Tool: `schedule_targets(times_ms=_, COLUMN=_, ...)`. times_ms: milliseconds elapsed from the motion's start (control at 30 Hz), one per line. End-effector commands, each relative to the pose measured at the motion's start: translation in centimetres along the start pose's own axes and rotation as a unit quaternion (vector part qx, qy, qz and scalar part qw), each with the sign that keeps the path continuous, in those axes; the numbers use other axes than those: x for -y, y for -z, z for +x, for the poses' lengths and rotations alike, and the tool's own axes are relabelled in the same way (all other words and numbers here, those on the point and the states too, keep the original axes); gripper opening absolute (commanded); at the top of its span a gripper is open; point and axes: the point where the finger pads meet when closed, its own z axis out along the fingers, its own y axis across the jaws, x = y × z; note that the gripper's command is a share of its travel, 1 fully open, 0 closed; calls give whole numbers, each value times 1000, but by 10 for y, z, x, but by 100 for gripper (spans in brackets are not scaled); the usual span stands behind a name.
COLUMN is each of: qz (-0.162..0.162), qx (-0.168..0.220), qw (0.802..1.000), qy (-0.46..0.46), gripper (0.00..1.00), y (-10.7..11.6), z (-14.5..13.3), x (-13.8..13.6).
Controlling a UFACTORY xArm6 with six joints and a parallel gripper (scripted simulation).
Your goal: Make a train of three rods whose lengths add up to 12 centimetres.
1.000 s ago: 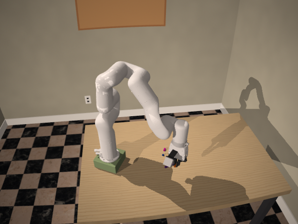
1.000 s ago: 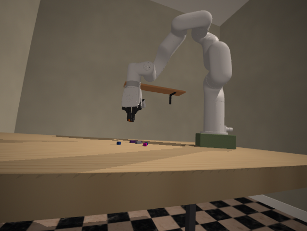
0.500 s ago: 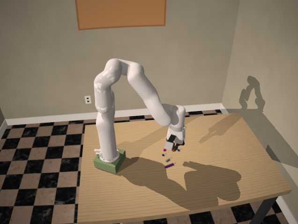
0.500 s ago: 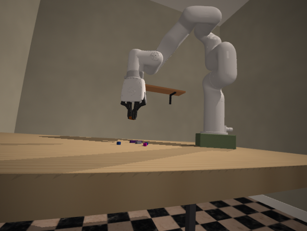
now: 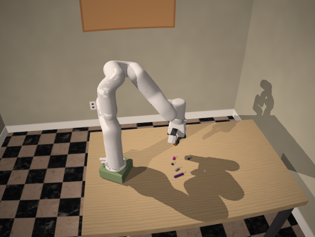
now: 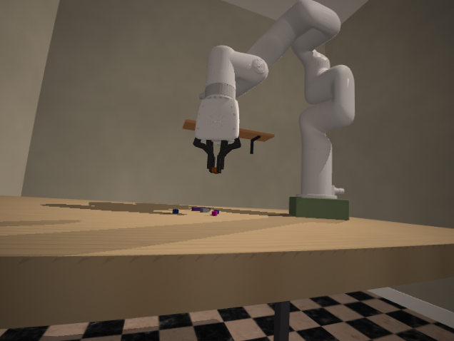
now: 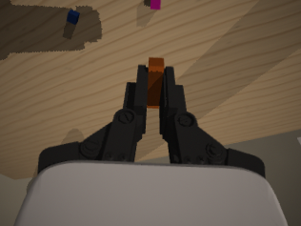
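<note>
End effector [image 5: 176, 143] [image 6: 215, 170] [image 7: 153, 81] clamped on the orange rod [image 5: 175, 144] [image 6: 215, 170] [image 7: 155, 82], its black fingers pressing it from both sides. In the exterior view it hangs well above the desk [image 5: 122, 208] [image 6: 227, 238] [image 7: 214, 66], just left of the middle of the frame; in the wrist view the rod sits in the centre, one end poking out past the fingertips.

Five other rods lie on the desk, all apart from one another. From the top view, right of the frame's centre and below the end effector, there is a magenta rod [image 5: 174, 158] [image 6: 214, 213] [image 7: 155, 4]. A blue rod [image 5: 172, 164] [image 6: 218, 212] is near it, slightly lower. Below that lie the grey rod [image 5: 177, 169] [image 6: 204, 210] and then the purple rod [image 5: 178, 175] [image 6: 196, 208], both slanting up to the right. Another blue rod [image 5: 188, 158] [image 6: 175, 211] [image 7: 72, 17] lies off to the right of the magenta one, by the tip of a shadow; the wrist view shows it at upper left. No train is made.
</note>
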Motion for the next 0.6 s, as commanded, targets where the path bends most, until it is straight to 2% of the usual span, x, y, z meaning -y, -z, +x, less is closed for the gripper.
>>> schedule_targets(times_ms=0, qz=2, qx=1, qw=1000, qy=0, gripper=4, y=1, z=-2, x=1)
schedule_targets(times_ms=433, qz=2, qx=1, qw=1000, qy=0, gripper=4, y=-1, z=-2, x=1)
schedule_targets(times_ms=567, qz=2, qx=1, qw=1000, qy=0, gripper=4, y=-8, z=-2, x=1)
